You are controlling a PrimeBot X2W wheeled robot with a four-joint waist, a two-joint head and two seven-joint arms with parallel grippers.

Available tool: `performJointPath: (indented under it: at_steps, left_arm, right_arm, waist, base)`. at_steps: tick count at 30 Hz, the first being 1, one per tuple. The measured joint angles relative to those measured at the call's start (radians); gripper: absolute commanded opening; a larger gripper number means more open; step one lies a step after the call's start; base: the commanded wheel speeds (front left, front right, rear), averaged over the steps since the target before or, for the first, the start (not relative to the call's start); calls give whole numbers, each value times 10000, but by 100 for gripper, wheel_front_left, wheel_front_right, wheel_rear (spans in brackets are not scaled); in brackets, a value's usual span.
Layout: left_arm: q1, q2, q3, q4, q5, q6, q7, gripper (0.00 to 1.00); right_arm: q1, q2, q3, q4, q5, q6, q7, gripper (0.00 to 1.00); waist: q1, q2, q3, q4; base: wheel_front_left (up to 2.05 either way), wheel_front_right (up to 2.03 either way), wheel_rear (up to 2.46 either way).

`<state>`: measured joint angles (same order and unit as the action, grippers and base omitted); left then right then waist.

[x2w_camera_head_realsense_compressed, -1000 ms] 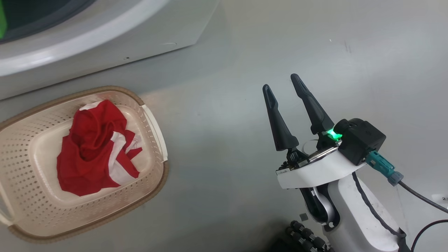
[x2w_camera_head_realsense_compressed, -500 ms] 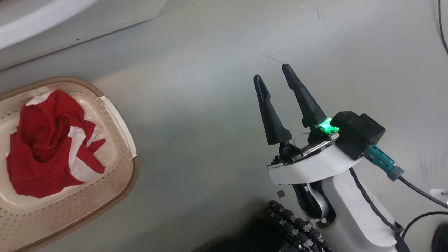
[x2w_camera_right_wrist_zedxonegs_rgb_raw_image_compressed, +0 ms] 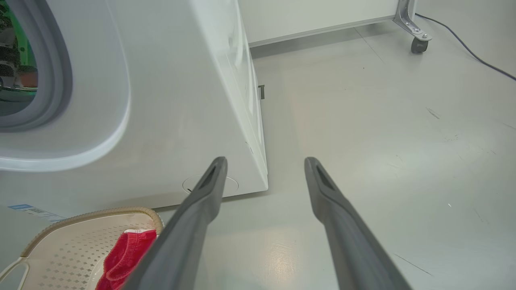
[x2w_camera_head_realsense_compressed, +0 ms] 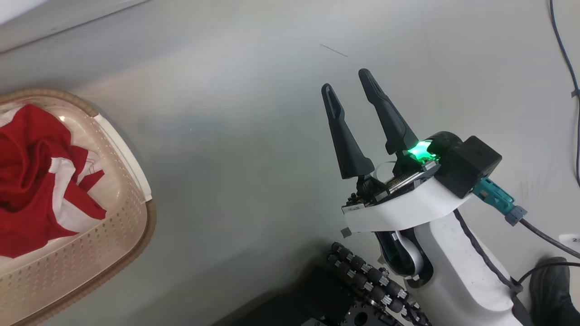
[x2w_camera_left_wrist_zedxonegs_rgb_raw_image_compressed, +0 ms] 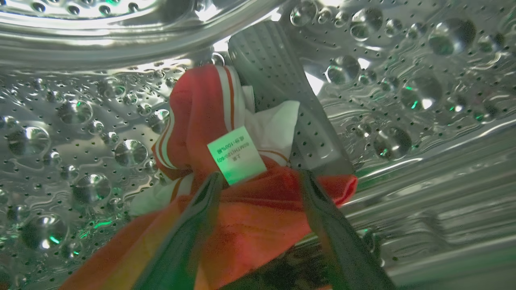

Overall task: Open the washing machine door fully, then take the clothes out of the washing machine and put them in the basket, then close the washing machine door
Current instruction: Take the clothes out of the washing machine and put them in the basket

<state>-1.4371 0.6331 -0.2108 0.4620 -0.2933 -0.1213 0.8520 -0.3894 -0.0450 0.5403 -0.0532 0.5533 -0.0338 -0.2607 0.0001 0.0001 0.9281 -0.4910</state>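
Inside the steel perforated drum (x2w_camera_left_wrist_zedxonegs_rgb_raw_image_compressed: 403, 80) of the washing machine (x2w_camera_right_wrist_zedxonegs_rgb_raw_image_compressed: 169, 100) lies a red garment with white stripes and a white tag (x2w_camera_left_wrist_zedxonegs_rgb_raw_image_compressed: 209, 121). My left gripper (x2w_camera_left_wrist_zedxonegs_rgb_raw_image_compressed: 258, 177) is open right over it, and red fabric lies between the fingers. A second red and white garment (x2w_camera_head_realsense_compressed: 31, 181) rests in the cream basket (x2w_camera_head_realsense_compressed: 113, 217) on the floor in front of the machine. My right gripper (x2w_camera_head_realsense_compressed: 345, 81) hangs open and empty above bare floor, right of the basket. The grey gasket (x2w_camera_right_wrist_zedxonegs_rgb_raw_image_compressed: 60, 80) rings the opening. The door is out of view.
My black base with its rollers (x2w_camera_head_realsense_compressed: 362, 276) sits at the bottom of the head view. A dark shoe (x2w_camera_head_realsense_compressed: 550, 290) is at the lower right. A cable (x2w_camera_head_realsense_compressed: 566, 54) runs along the right, and a caster leg (x2w_camera_right_wrist_zedxonegs_rgb_raw_image_compressed: 419, 44) stands far back.
The head camera has swung right, so the basket and machine slid left in the picture. The right gripper stays open in about the same pose.
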Motion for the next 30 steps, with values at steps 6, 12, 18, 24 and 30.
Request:
performJointPath:
  at_steps: [6, 12, 18, 24, 30]
  left_arm:
    - [-99, 286, -201, 198, 215, -29, 221, 100]
    - [-434, 439, -215, 460, 376, -44, 612, 100]
    - [-673, 439, -270, 541, 518, -21, 945, 0]
    - [-848, 445, -270, 495, 675, 33, 809, 0]
    - [-1139, 435, -282, 276, 677, 33, 422, 0]
  right_arm:
    - [-188, 8, 13, -8, 29, -31, 0, 100]
    - [-272, 10, 56, -8, 94, -31, 0, 100]
    - [-377, 10, 63, -4, 96, -31, 0, 100]
    - [-521, 8, 81, -6, 117, -31, 0, 100]
    - [-567, 8, 81, -2, 184, -29, 0, 100]
  waist:
    - [-1, 0, 227, -59]
    - [-1, 0, 341, -61]
    - [-1, 0, 401, -50]
    - [-1, 0, 456, -54]
    - [-1, 0, 501, -62]
  base:
    - [0, 0, 0]
    - [0, 0, 0]
    - [0, 0, 0]
    - [0, 0, 0]
    - [0, 0, 0]
